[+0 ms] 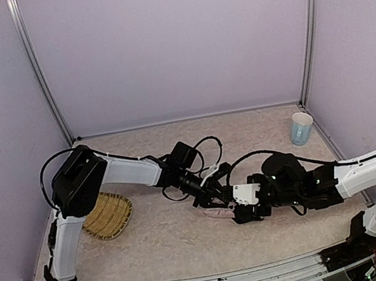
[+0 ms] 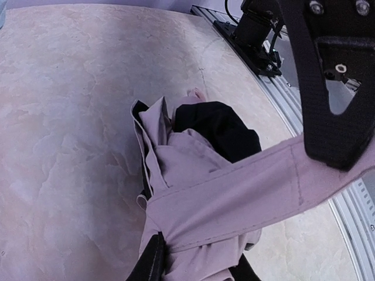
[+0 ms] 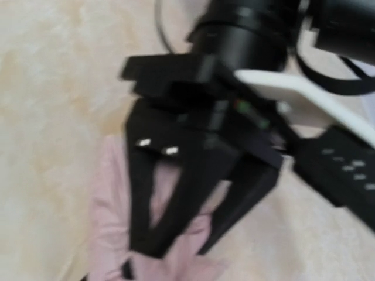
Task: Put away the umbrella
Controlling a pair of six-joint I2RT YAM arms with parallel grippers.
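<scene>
Looking from the left wrist, where was the umbrella (image 2: 193,175)?

— Bunched up between the left tool's (image 2: 196,266) fingers (image 2: 153,260), one on either side of the pale pink bundle and pressed into the fabric, so that tool was clamped on it. The bundle lay on the tabletop (image 2: 70,117) and ran forward from the fingertips, with a fold of black lining (image 2: 220,126) showing at its far end. A pink strap (image 2: 252,187) crossed the bundle just ahead of the fingertips and stretched up and off to that tool's right.

And the right tool (image 1: 246,206)?

— It was just beside the left one, the two meeting nose to nose over the umbrella in the top view. The strap ran up behind its one visible finger (image 2: 331,105). The other finger was hidden and its own wrist picture was blurred, but the tool was pinched together. A woven tray (image 1: 107,215) lay well to the left of the left tool, back by that arm's elbow. A pale blue cup (image 1: 301,127) stood well apart from the right tool, by the back wall.
</scene>
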